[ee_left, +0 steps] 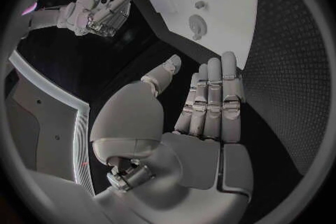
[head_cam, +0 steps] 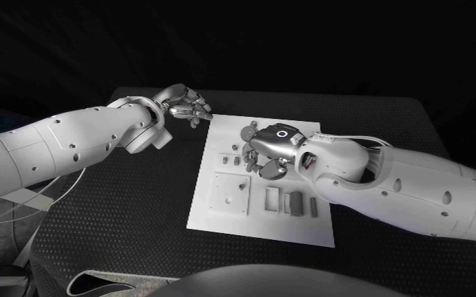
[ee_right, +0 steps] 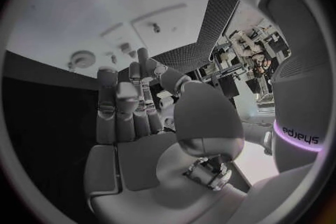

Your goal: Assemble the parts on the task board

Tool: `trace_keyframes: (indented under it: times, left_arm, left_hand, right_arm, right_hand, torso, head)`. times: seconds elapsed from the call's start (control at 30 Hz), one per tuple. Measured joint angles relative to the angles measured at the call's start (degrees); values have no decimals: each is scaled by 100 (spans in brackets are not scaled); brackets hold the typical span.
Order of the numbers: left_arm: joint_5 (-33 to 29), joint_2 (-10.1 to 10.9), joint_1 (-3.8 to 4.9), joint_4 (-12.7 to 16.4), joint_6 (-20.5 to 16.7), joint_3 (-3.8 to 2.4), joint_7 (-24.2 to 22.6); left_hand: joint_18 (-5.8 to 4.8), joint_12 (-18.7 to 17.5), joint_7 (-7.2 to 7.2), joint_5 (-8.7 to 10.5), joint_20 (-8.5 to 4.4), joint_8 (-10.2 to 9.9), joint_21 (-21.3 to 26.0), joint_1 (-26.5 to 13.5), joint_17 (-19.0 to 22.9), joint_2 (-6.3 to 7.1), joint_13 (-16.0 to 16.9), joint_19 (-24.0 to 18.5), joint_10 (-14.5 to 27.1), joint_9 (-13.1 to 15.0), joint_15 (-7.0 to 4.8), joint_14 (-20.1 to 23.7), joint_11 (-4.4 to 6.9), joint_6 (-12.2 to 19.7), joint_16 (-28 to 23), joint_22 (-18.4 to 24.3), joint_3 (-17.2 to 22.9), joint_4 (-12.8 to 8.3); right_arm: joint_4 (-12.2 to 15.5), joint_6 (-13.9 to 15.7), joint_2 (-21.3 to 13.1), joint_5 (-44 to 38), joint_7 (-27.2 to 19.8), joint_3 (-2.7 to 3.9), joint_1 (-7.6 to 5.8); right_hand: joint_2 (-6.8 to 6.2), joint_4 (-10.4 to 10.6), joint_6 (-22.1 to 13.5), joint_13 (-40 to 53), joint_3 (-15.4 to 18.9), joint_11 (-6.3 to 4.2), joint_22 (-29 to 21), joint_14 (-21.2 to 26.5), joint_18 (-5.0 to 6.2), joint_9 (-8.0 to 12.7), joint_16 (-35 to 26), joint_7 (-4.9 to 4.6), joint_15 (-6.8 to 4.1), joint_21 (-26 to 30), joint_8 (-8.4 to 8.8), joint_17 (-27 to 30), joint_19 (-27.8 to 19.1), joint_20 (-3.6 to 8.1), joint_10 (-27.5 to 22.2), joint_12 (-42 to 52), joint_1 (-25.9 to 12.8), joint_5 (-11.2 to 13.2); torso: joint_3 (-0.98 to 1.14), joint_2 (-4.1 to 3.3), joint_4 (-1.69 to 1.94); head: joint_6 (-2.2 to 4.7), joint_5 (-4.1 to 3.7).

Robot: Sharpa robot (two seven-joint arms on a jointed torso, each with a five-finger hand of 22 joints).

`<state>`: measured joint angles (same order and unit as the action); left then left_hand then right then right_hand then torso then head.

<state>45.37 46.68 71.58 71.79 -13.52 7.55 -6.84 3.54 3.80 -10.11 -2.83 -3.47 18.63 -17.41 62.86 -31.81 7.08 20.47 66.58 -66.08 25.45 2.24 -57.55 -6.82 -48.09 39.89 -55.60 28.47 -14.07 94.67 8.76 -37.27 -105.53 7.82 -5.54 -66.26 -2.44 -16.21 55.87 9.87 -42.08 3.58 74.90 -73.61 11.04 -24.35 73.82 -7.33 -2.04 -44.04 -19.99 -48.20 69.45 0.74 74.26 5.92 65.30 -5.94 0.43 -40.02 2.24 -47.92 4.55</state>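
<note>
Task board (head_cam: 223,214) mid-table (head_cam: 119,242); parts (head_cam: 273,199) on it; right robot hand (head_cam: 266,152) above board.

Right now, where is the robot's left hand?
In the head view, the left hand hangs off the far left corner of the white task board, empty.

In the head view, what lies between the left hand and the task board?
Nothing: the fingertips of the left hand, which holds nothing, reach the task board's far left corner. The head view shows it.

Both hands empty, fingers apart: left hand (head_cam: 182,106) raised, right hand (head_cam: 266,151) lowered.
</note>
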Motion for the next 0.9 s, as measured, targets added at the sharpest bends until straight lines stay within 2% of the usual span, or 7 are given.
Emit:
trace_keyframes:
  times: [0.13, 0.3, 0.4, 0.53, 0.73, 0.9]
  left_arm:
    - [0, -4, 0, 3, 0, -1, 0]
    - [0, -3, 0, 4, 1, -1, -2]
    - [0, -4, 1, 5, 1, -1, -2]
    - [1, -11, 1, 17, 1, -1, -2]
    - [1, -9, 1, 23, 1, -1, 1]
    - [1, -7, 2, 23, 1, -1, 3]
  left_hand:
    - [0, 0, 0, 0, 0, 0, 5, 0, 0, 0, 0, 0, 4, 0, 0, 0, -4, 0, 0, 0, 0, 0]
    - [0, 0, 0, 0, 0, 0, 5, 0, 0, 0, 0, 0, 9, 0, 0, 0, -8, 0, 0, 0, 0, 0]
    - [0, 0, 1, 0, 1, 0, 5, 0, 0, 0, -1, -1, 9, 0, 0, 0, -9, 0, 0, 0, 0, 0]
    - [0, 0, 1, 0, 1, 0, 5, 0, 0, 0, -1, -1, 9, 0, 0, 0, -8, 1, 0, 0, 0, 0]
    - [0, 0, 2, 0, 1, 0, 5, 0, 0, 0, -1, -1, 9, 0, 0, 0, -8, 2, 0, 0, 0, 0]
    - [0, 0, 4, 0, 2, 0, 6, 0, -6, 0, -1, -1, 9, 0, 0, 0, -8, 3, 0, 0, 0, 0]
  right_arm:
    - [-60, -11, 270, -10, -38, 3, 64]
    - [-192, -24, 567, -55, -84, -2, 314]
    - [-348, -35, 784, -85, -120, -23, 398]
    - [-514, -38, 919, -142, -153, -45, 461]
    - [-631, -64, 990, -232, -163, -139, 485]
    - [-704, -108, 1052, -270, -176, -163, 491]
  right_hand:
    - [-7, 0, 0, 1, 0, 1, 0, 4, 0, 0, 0, 0, -4, 0, 0, 0, -1, -2, 0, 0, -7, 0]
    - [-7, 0, 0, 1, 1, 12, 0, 13, 0, -1, 0, -1, -13, 0, 15, -5, -2, -3, 10, 0, -7, 0]
    - [-7, -9, 7, 1, -8, 13, 0, 13, 0, -1, 0, -8, -14, 0, 21, -5, -2, -4, 11, -1, -7, 0]
    - [-23, -16, 10, 0, -15, 22, 0, 13, 0, -1, 0, -11, -14, 0, 22, -5, -3, -4, 20, -2, -22, 0]
    - [-24, -17, 15, 0, -14, 23, 5, 14, 0, -2, 0, -16, -14, 0, 5, -4, -3, -6, 20, -3, -23, 0]
    - [-31, -15, 15, 0, -16, 23, 4, 13, -1, -2, 0, -17, -14, 0, 0, -4, -4, -7, 19, -3, -30, 0]
  torso:
    - [-3, 1, 4]
    - [-10, 1, 9]
    - [-14, 1, 10]
    - [-16, 1, 11]
    - [-15, 0, 10]
    - [-8, 0, 7]
  head:
    - [15, 10]
    - [19, 41]
    - [16, 70]
    - [-3, 102]
    - [-38, 153]
    - [-60, 183]
